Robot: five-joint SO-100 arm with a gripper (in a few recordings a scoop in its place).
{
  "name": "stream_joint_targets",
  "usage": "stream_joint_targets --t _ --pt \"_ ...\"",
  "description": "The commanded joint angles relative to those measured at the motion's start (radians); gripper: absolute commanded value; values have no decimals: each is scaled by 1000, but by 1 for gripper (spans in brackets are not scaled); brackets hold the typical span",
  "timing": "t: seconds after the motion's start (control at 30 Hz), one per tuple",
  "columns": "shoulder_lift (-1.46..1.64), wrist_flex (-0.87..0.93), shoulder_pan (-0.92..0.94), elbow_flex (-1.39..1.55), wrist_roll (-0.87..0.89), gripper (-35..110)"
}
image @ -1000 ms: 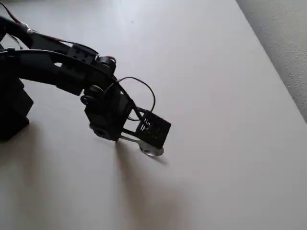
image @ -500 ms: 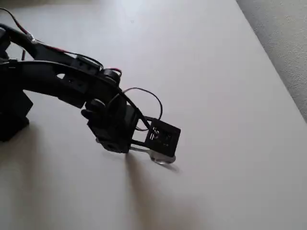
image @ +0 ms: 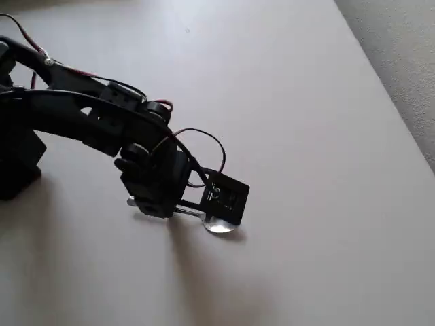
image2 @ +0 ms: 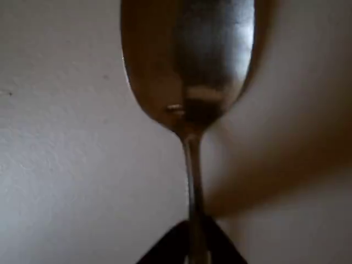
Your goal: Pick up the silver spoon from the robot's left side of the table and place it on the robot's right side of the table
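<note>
**Spoon in the grip, low over the bench; the set-down is not yet done**

In the overhead view the black arm reaches out from its base at the left edge of the picture, and the hand [image: 178,207] sits low over the white bench [image: 319,156], around the middle of the picture and toward its lower part. The silver spoon [image: 219,225] lies across under the hand: its bowl pokes out on the right beneath the small black camera block [image: 228,195], and the tip of its handle just shows on the left side of the hand.

The wrist view puts the matter more plainly. The slim handle runs down the picture's centre into the dark fingertips [image2: 165,250] at the bottom edge, which are closed tight on it from both sides. The bowl [image2: 190,60] is near the top, close to the lens, with the bench behind it and a soft shadow to the right.

Judging progress: the pick-up looks done, since the spoon is held by its handle. Whether the bowl touches the bench or hangs just above it cannot be told; the shadow under it in the overhead view is very close. The release is what remains. Whether this spot counts as the robot's right side cannot be settled from these pictures, so some carrying may be left too.
</note>
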Motion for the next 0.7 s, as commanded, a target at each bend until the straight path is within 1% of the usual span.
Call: stream_joint_targets --t 0.0,0.07,0.1,0.2,0.33,0.4,0.47,0.53,0.57,0.63,0.67 --pt "-11 9 25 -12 -14 7" --pt "-14 9 28 -17 -14 13" --pt "-14 11 29 -18 -14 18" --pt "-15 11 37 -20 -15 28" --pt "-17 9 49 -28 -29 31" --pt "-14 51 57 -83 -18 30" --pt "-12 192 57 -201 -17 27" --pt "-3 322 38 -313 8 21" --pt "12 359 26 -351 40 17" --pt "81 367 -6 -362 126 3" --pt "123 371 -28 -362 175 -2"
